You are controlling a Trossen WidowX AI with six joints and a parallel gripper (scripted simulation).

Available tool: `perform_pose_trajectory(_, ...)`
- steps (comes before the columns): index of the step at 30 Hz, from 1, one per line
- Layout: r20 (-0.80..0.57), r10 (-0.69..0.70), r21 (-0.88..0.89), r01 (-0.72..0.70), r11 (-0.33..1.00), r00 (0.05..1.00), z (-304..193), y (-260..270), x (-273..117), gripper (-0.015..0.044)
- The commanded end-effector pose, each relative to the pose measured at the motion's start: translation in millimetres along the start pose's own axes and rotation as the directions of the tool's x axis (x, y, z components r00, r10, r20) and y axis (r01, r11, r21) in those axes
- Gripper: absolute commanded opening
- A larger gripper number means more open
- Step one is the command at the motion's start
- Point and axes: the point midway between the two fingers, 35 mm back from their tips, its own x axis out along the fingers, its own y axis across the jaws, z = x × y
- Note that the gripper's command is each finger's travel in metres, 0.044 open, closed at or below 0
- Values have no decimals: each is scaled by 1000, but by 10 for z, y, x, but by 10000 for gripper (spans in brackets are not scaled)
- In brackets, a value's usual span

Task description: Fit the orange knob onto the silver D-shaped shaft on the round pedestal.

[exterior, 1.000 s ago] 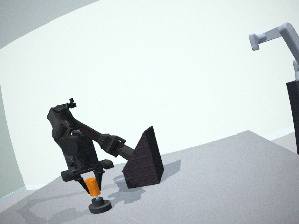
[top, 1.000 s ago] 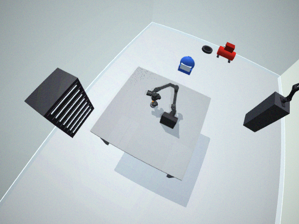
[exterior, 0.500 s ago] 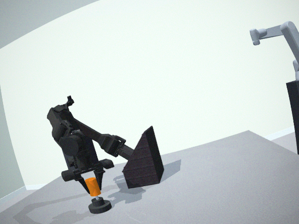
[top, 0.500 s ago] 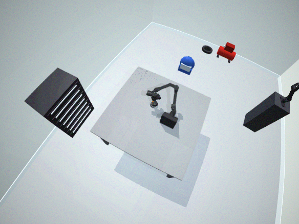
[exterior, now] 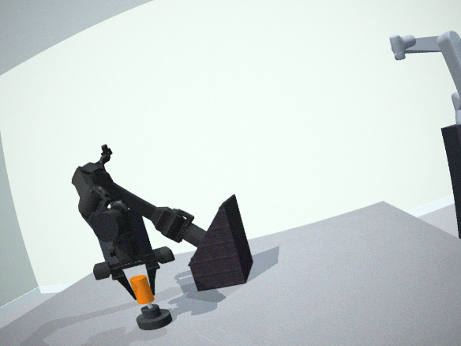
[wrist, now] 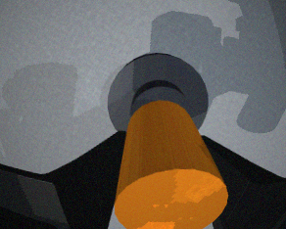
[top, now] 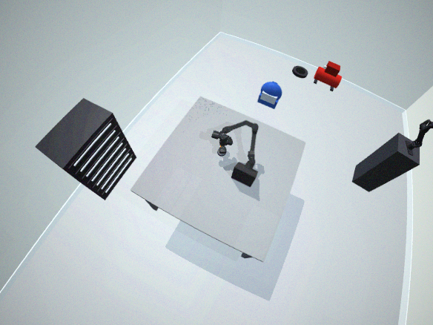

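Observation:
The orange knob (exterior: 142,290) (wrist: 162,147) is upright, slightly tilted in the exterior view, between the fingers of my gripper (exterior: 145,295), which is shut on it. The dark round pedestal (exterior: 154,319) (wrist: 119,95) (top: 222,154) stands on the table below the knob. A short piece of the silver shaft (exterior: 150,306) shows between the knob's lower end and the pedestal's raised middle. The knob is over the shaft and not down on the pedestal. The knob's hole and the shaft's flat side are hidden, so their alignment cannot be seen.
The arm's dark base block (top: 245,174) (exterior: 221,253) stands on the grey table (top: 207,208) (exterior: 316,276), right of the pedestal. A drawer cabinet (top: 89,148), a blue chair-like object (top: 270,93) and a dark plinth with another arm (top: 385,163) are off the table.

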Motion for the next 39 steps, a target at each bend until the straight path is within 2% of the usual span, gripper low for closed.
perform_pose_trajectory(1, -3, 1, 15, -1, 1000, 1000, -17, 15, 12, 0)
perform_pose_trajectory(14, -3, 1, -10, -1, 1000, 1000, -10, 5, -28, 0)
perform_pose_trajectory(17, -3, 1, -113, -1, 994, 1000, -6, 1, -27, 0)
perform_pose_trajectory(22, -3, 1, -387, -2, 922, 1000, 4, -6, -18, 0)
perform_pose_trajectory(26, -3, 1, -615, -3, 789, 1000, 15, -13, -5, 0)
perform_pose_trajectory(31, -3, 1, -843, -3, 538, 1000, 29, -24, 9, 0)
perform_pose_trajectory(37, -3, 1, -986, -3, 164, 1000, 58, -53, 13, 0)
perform_pose_trajectory(39, -3, 1, -993, -3, 119, 1000, 70, -68, 7, 0)
